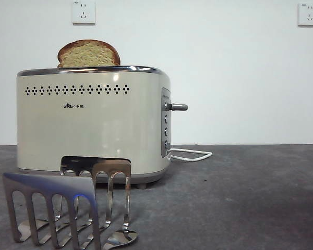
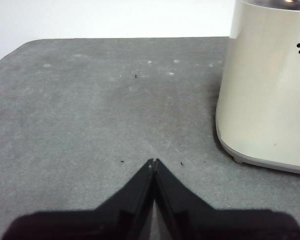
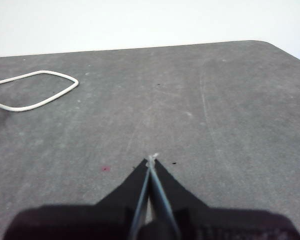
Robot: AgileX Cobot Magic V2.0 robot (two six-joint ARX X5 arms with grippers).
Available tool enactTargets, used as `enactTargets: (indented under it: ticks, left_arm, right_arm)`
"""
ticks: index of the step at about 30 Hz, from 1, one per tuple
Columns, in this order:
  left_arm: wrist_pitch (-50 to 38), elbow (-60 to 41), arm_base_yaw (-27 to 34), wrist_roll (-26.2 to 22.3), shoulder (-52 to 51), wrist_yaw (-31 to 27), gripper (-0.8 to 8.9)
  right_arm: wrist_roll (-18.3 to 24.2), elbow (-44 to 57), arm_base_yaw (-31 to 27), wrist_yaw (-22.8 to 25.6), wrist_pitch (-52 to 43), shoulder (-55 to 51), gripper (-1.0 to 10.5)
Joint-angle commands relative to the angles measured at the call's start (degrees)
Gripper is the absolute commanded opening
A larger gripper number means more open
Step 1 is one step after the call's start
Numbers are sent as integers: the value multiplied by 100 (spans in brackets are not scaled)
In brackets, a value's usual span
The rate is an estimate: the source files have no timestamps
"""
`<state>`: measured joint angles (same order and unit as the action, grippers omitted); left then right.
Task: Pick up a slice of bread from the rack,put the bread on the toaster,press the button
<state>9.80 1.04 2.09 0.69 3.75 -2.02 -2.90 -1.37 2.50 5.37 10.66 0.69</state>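
Note:
A slice of bread [image 1: 88,53] with a dark crust stands upright in the top of the cream toaster [image 1: 94,122], its rounded top showing above the chrome rim. The grey lever button [image 1: 178,107] sticks out sideways from the toaster's end panel, high on it. The shiny steel rack [image 1: 68,205] stands in front of the toaster with no bread in its slots. My left gripper [image 2: 153,162] is shut and holds nothing, low over the mat beside the toaster [image 2: 267,90]. My right gripper [image 3: 151,160] is shut too, over bare mat.
A white power cord [image 1: 193,154] loops on the grey mat behind the toaster's button end; the cord [image 3: 32,90] also shows in the right wrist view. Two wall sockets [image 1: 83,11] sit on the white wall behind.

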Motion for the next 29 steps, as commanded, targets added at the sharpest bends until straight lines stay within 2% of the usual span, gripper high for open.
enactTargets:
  ticks: [1,11,21,29]
  left_arm:
    - [-46,-61,11,15,2,13,-3]
    - [-46,-61,11,15,2,13,-3]
    - [-46,-61,11,15,2,13,-3]
    - [-46,-61,11,15,2,13,-3]
  right_arm:
    - [68,57,-72,-26,-15,-22,1]
    - [81,57,-146,-22,-17,-24,0]
    - [372,57,-146,-48,-13,-24,0]
    - [356,57,-146,-50,-15,-24,0]
